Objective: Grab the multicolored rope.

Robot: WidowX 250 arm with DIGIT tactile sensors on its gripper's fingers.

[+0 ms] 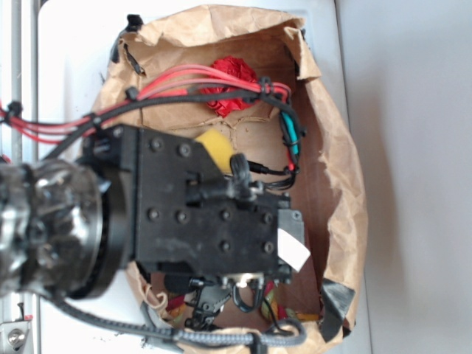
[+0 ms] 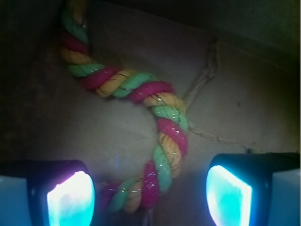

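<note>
Exterior view first: the arm blocks most of the shot, hanging over a crumpled brown paper bag point(image 1: 335, 147) that lies open like a tray. At the bag's far edge there's a wrinkly red paper ball point(image 1: 232, 82), and a yellow sponge wedge point(image 1: 214, 146) peeks out just beside the arm's black body. The multicolored rope point(image 1: 270, 301) barely shows here, just scraps of red and yellow under the wrist near the bag's near edge. The gripper point(image 1: 221, 299) points down into the bag, but from this angle I can't tell how wide it is.

Wrist view clears that up. The rope snakes from the top left corner down to the bottom middle, twisted red, yellow and green strands lying flat on the bag floor. The two glowing pads point(image 2: 70, 200) sit wide apart at the bottom corners, with the rope's lower bend right between them but not touching either one. So the claw is wide and holding nothing.

Progress-wise I'd say it's lined up over the rope and that's it; dropping lower, closing and lifting are all still left.

No brand or readable writing anywhere. There's a white tag point(image 1: 293, 251) on the arm but it looks blank.
</note>
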